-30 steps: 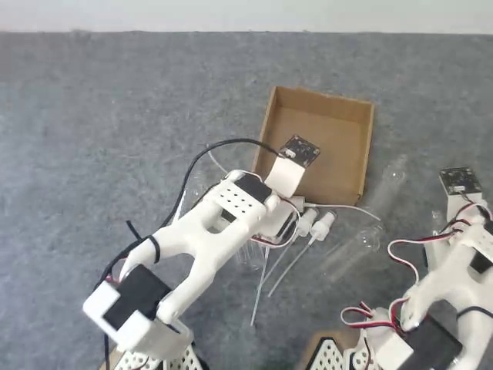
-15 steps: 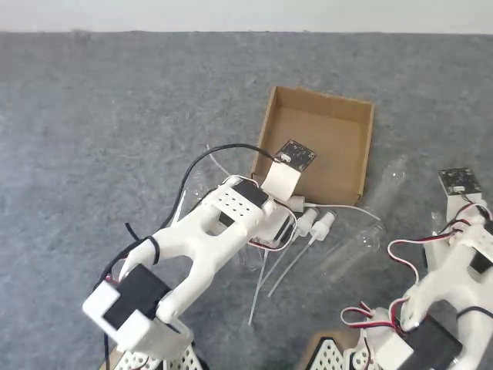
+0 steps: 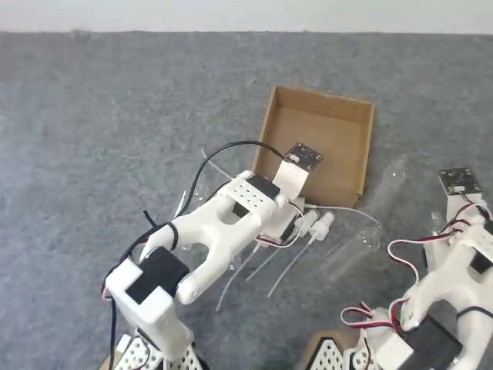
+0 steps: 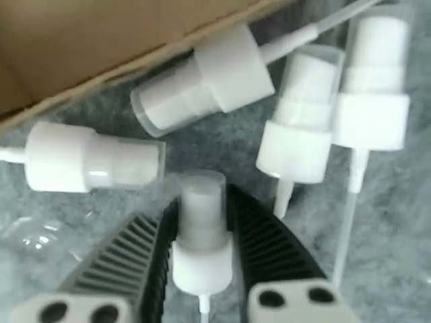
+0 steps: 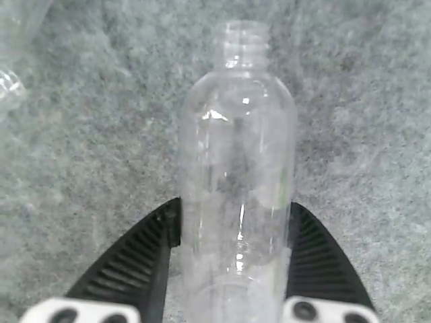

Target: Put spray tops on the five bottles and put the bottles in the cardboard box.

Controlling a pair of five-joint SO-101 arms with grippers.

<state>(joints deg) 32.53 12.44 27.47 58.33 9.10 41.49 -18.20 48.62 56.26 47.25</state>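
Left gripper tight on a spray top beside the cardboard box, right gripper tight around a bottle.

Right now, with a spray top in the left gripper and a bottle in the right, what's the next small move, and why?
Probably lift the left gripper straight up: it grips one spray top, other tops lie close beside it, and the right gripper holds an uncapped clear bottle.
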